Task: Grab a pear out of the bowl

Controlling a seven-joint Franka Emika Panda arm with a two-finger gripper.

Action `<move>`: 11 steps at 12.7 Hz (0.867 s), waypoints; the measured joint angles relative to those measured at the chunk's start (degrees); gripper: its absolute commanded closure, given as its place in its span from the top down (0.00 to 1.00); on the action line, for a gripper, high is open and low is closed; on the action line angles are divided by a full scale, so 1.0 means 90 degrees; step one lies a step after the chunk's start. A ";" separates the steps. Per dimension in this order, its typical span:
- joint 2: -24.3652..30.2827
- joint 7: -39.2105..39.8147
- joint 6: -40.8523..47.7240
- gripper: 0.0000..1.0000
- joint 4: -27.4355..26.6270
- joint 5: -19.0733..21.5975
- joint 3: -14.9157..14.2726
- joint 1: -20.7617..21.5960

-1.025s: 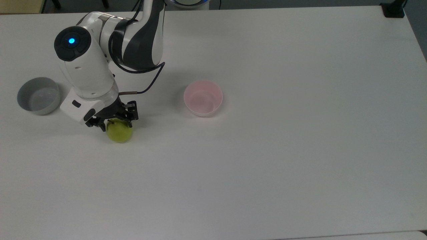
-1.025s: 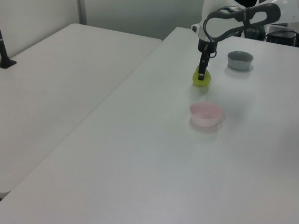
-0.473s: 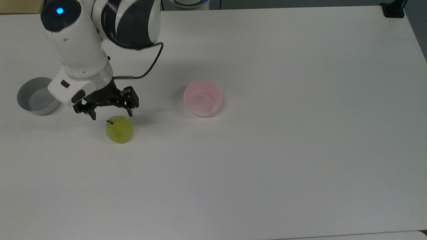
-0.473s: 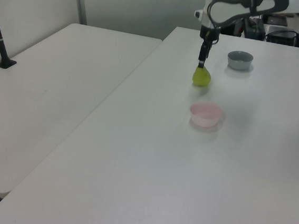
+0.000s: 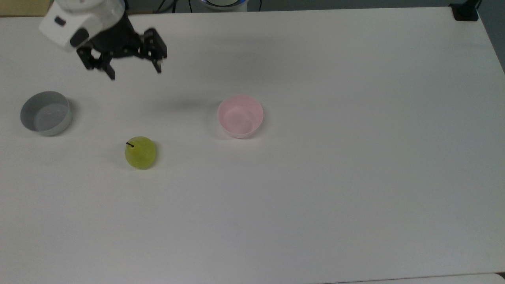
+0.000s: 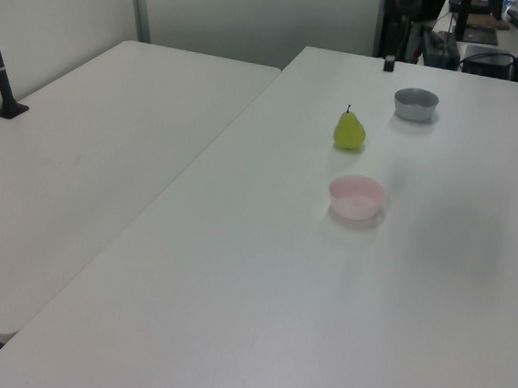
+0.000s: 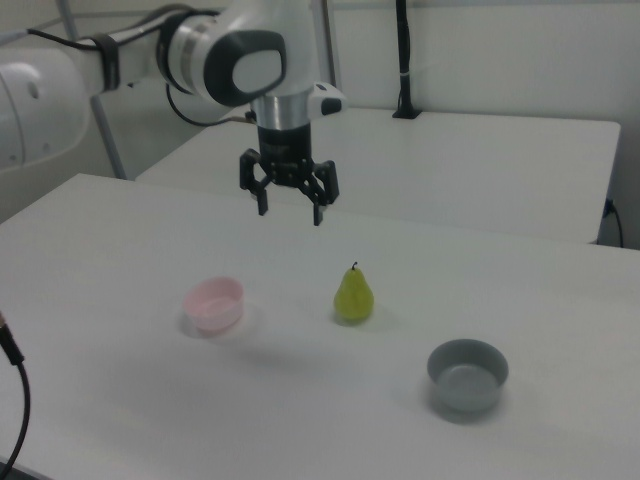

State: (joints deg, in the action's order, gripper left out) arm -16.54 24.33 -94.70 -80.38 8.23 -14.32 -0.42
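The small yellow-green pear point(image 5: 141, 153) with its short dark stem stands upright on the bare white table point(image 5: 315, 197), not in any bowl. It sits between the small round pale-pink plastic bowl point(image 5: 240, 116) and the grey bowl point(image 5: 46, 113) of similar size, apart from both. Both bowls look empty.

The arm's black two-finger gripper point(image 7: 291, 211) hangs high above the table with its fingers spread wide and nothing between them. In the top view it sits toward the far edge, well away from the pear.

Judged from this layout, the pick from the pink bowl looks already done, the fruit having been set down outside it, and the arm appears to be clear of the work. If the pear had to be taken again, the gripper would need to come down over it and close on the broad lower body, below the narrow neck.

The pear's skin looks smooth and slightly glossy, its form tapering upward, so the fingers could slide if they closed too high. The bowls have smooth, matte walls and thin rims; the tabletop is flat and even.
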 measured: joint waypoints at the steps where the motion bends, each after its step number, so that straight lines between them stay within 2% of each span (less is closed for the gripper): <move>1: 0.0268 -0.0065 0.0353 1.00 -0.0008 0.0000 0.0001 0.0001; 4: 0.0895 -0.0560 0.0701 1.00 -0.0200 0.0000 0.0022 0.0038; 7: 0.1571 -0.1443 0.0710 1.00 -0.0734 0.0000 0.0050 0.0304; 11: 0.2119 -0.1812 0.0724 1.00 -0.1435 -0.0027 0.0617 0.0336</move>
State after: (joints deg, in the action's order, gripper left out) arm 2.53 8.02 -88.18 -93.29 7.98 -8.77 2.60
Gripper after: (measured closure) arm 0.000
